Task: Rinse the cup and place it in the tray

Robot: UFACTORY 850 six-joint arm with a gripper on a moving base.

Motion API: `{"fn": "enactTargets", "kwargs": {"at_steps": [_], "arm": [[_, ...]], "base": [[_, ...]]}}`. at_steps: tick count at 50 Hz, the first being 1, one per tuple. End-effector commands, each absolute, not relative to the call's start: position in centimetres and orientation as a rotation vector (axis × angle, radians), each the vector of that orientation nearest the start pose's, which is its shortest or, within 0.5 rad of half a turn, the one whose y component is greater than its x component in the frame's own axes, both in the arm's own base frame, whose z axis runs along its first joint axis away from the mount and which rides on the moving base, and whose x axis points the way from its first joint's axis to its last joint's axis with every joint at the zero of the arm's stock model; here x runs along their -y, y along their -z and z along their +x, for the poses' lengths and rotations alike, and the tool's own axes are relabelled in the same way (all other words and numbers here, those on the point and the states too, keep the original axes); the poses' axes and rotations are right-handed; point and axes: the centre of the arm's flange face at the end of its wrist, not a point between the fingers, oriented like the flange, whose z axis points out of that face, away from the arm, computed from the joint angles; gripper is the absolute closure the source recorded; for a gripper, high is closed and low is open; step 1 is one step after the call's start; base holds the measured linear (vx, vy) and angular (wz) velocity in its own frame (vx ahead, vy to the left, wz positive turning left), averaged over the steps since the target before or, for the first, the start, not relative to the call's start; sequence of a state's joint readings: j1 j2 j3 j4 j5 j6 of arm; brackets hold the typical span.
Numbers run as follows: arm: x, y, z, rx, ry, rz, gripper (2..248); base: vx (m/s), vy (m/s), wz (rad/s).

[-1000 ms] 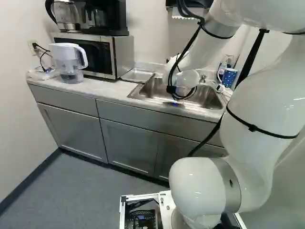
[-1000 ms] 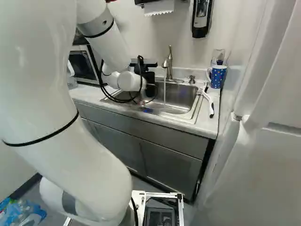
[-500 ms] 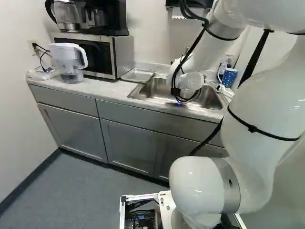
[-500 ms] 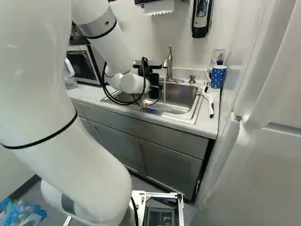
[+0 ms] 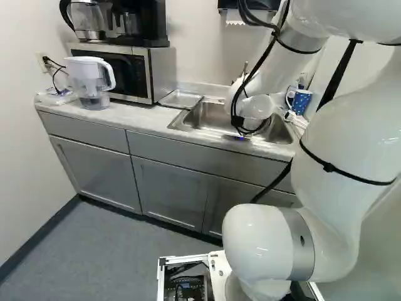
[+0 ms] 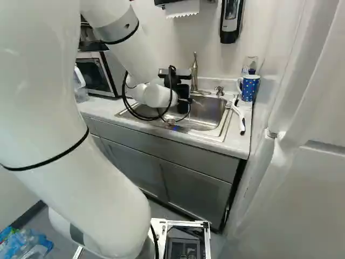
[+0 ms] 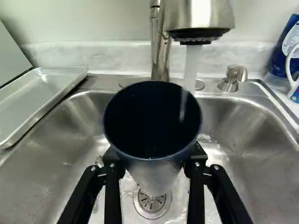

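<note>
The arm [image 6: 157, 96] has been shifted rightward in both base views, with the cup [image 7: 152, 116] carried along, clamped from both sides in the hand [image 7: 153, 159] above the sink [image 7: 247, 128]. Rinsing appears under way: water [image 7: 191, 65] from the tap [image 7: 201, 16] is falling inside the rim. Next, the cup should be swilled, drained and taken to the tray [image 7: 44, 98].
</note>
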State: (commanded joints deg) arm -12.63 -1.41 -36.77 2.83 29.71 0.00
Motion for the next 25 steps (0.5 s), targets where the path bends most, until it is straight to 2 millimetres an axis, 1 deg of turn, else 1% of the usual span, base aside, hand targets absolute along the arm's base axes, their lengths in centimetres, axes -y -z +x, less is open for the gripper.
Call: {"fn": "enactTargets", "kwargs": {"at_steps": [25], "arm": [[13.1,-45.5,45.1,-0.466,1.757,-2.74,124]], "base": [[0.0,0.0,0.0]]}}
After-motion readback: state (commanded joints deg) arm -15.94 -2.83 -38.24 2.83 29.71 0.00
